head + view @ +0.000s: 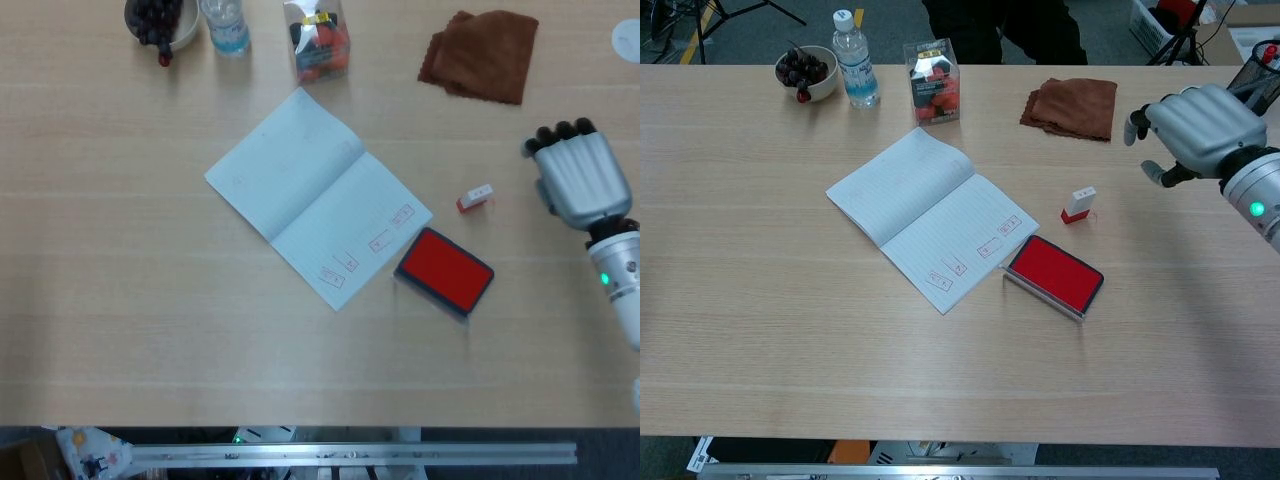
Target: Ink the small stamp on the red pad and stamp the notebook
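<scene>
**Small stamp stands alone, right hand off to the side**

Fingers apart and gripping nothing: from the head camera, the right hand (578, 180) hangs over bare table, well apart from the small red-and-white stamp (476, 198). That stamp sits on the pale wooden table (120, 300), near the red ink pad in its dark tray (445, 271) and the open lined paper notebook (318, 196).

Chest camera now: the hand's fingers (1137, 124) are loosely spread, and the stamp stands upright between notebook and hand, just beyond the pad. Left hand not visible in either view.
</scene>
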### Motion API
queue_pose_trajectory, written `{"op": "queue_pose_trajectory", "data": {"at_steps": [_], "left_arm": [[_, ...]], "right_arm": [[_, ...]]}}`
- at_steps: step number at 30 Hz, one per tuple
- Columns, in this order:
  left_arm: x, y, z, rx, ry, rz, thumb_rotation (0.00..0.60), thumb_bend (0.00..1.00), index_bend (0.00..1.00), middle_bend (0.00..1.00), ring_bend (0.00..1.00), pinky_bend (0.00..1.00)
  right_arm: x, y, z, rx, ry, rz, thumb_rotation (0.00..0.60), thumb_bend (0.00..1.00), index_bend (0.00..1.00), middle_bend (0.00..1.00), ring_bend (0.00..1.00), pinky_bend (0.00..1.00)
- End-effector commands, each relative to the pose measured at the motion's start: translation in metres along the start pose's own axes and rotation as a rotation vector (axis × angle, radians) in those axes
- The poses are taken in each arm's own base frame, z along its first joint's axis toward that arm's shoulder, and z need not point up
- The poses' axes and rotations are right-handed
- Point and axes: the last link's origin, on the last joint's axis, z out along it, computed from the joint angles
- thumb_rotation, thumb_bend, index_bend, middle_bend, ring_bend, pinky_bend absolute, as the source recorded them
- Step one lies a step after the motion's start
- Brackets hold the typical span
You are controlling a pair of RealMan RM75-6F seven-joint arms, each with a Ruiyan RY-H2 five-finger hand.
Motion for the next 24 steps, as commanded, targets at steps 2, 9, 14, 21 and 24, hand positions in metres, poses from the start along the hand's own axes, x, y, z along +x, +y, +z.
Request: {"op": "queue_pose_trajectory", "data": {"at_steps": [2,9,14,21,24], "left_arm": [[-0.001,0.001,0.002,0.003,0.009,0.0,0.6,0.27,0.04,0.03,0.03,0.06],[-0.001,0.003,0.006,0.008,0.04,-0.005,0.6,0.27,0.04,0.03,0.03,0.06],[-0.002,0.008,0.01,0.0,0.049,-0.008,0.6,0.27,0.04,0.03,0.03,0.06],[-0.003,0.017,0.013,-0.026,0.082,-0.027,0.6,0.27,0.04,0.03,0.03,0.06],[-0.003,0.021,0.014,-0.038,0.1,-0.035,0.6,0.27,0.04,0.04,0.03,0.06]], "right_arm": [[0.009,0.032,-0.023,-0.082,0.023,0.011,0.6,0.37,0.45,0.42,0.32,0.29],[0.017,0.077,-0.06,-0.208,0.065,0.035,0.6,0.37,0.48,0.43,0.32,0.29],[0.017,0.101,-0.092,-0.278,0.09,0.062,0.6,0.37,0.51,0.44,0.32,0.29],[0.016,0.117,-0.13,-0.344,0.113,0.106,0.6,0.37,0.51,0.45,0.32,0.29],[0.016,0.12,-0.141,-0.358,0.122,0.11,0.6,0.37,0.51,0.45,0.32,0.29]]}}
